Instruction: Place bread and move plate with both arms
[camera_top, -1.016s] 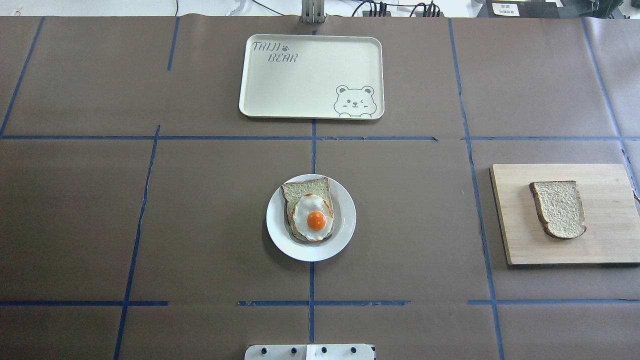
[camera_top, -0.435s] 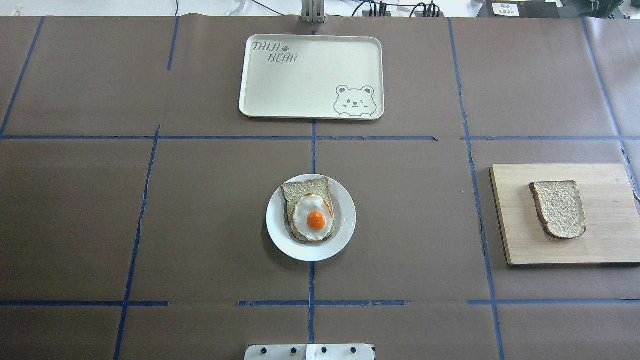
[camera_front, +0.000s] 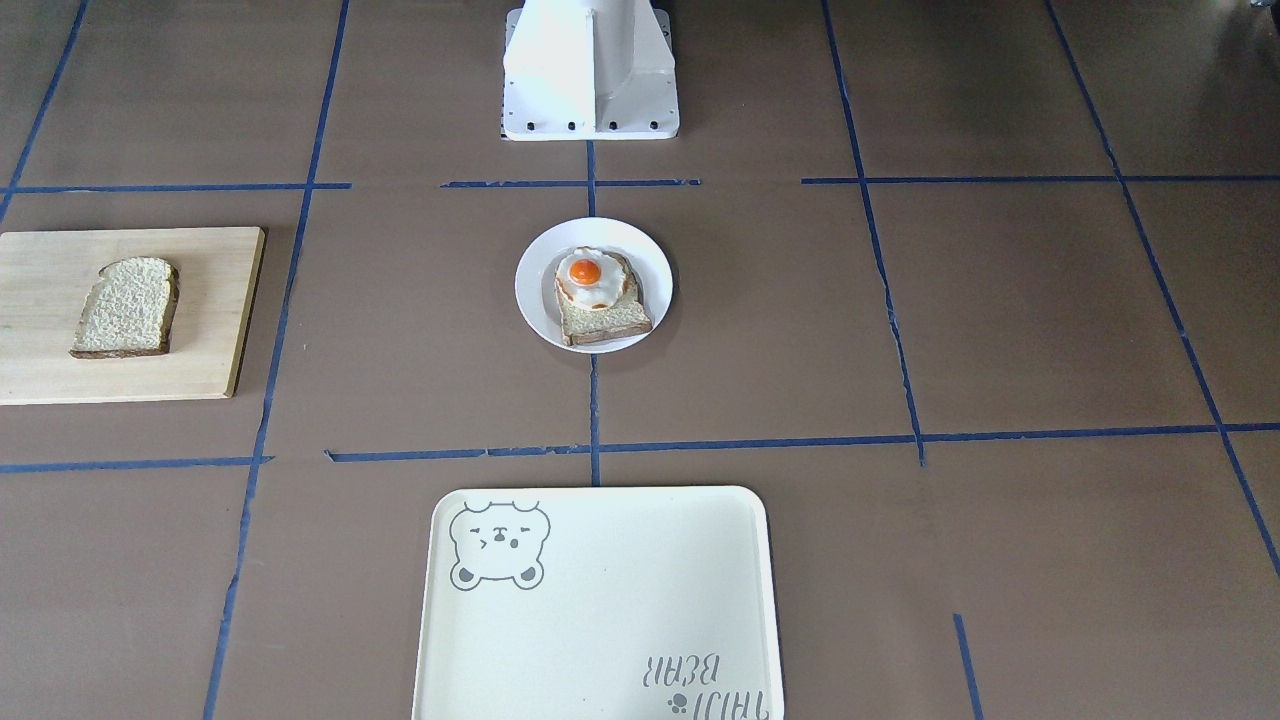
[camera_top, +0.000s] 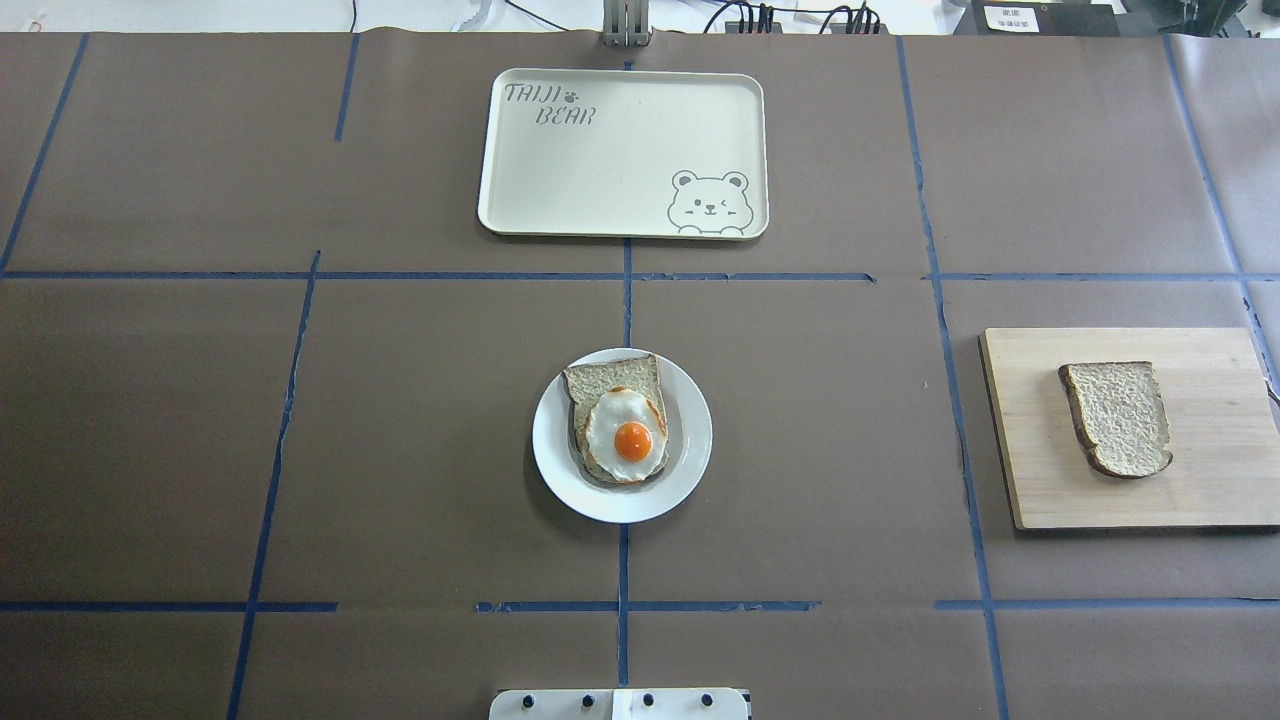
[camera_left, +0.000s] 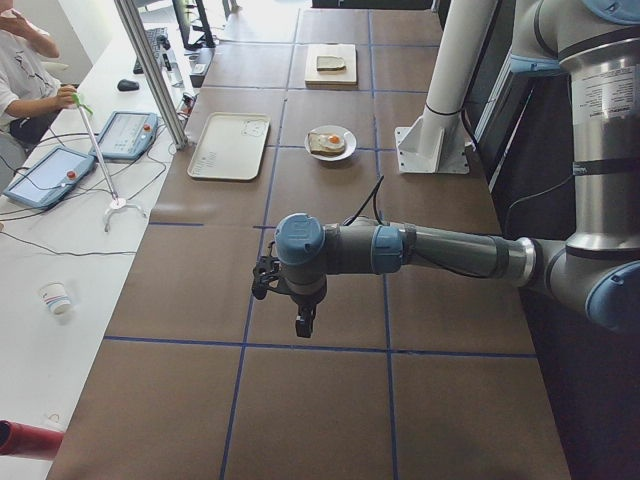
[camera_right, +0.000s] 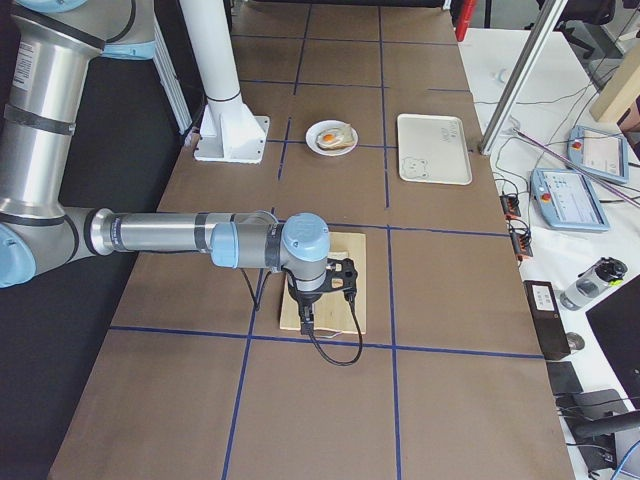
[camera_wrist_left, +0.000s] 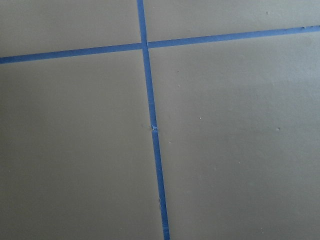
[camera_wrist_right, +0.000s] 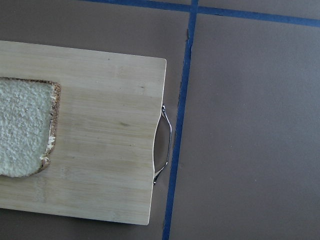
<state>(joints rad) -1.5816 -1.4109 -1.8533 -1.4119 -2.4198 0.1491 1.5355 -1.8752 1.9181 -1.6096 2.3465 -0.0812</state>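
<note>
1. The right gripper (camera_right: 340, 278) hangs over the wooden board (camera_right: 345, 312), and the left gripper (camera_left: 266, 280) hangs over the table (camera_left: 330, 400). I cannot tell how wide either is open.
2. Only the side views show the arms.
3. The bread (camera_top: 1118, 418), speckled and dark-crusted, lies flat on that board, well apart from the plate (camera_top: 690, 470), which carries an egg-topped slice (camera_top: 625, 435).

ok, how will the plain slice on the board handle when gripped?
Probably light and soft: the bread has an open, speckled crumb, so it may dent or flex. It lies flat on the wooden board, leaving little edge to pinch; rolling seems unlikely.
</note>
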